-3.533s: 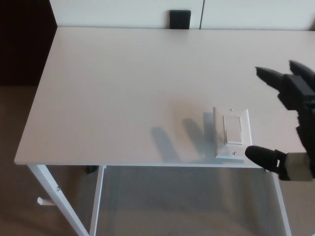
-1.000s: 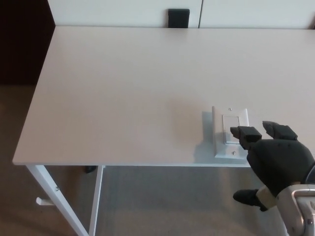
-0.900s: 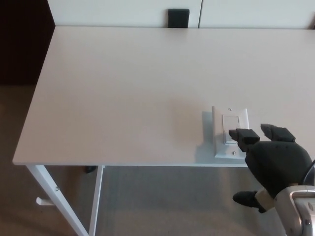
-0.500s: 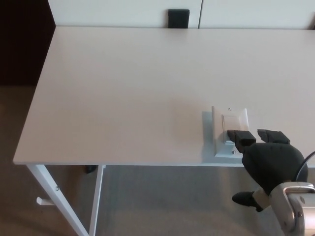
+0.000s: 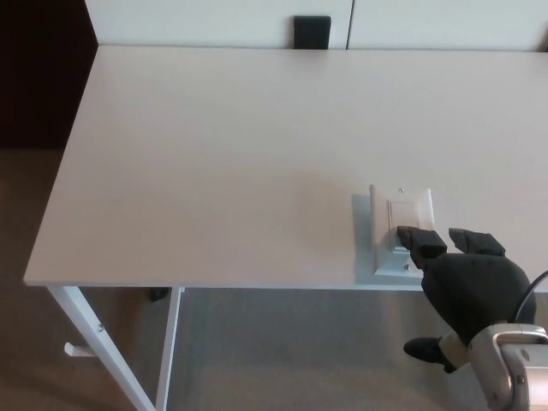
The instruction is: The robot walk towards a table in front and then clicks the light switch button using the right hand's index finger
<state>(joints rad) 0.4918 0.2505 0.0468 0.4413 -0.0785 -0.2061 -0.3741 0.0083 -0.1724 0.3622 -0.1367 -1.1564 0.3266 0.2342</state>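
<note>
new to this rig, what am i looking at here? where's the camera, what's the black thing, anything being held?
The camera sits on the head of a humanoid robot and looks down at what is in front of it. The black shape at the lower right is the robot's right hand, with two thick fingers and a thumb; the silver part below it is the wrist. The left hand does not show. In front is a white table on a white frame. The only thing on it is a white light switch plate near the front edge. One finger reaches over the lower end of the switch, seemingly pressing or about to press. Nothing is held. The dark block past the far edge is too unclear to name.
</note>
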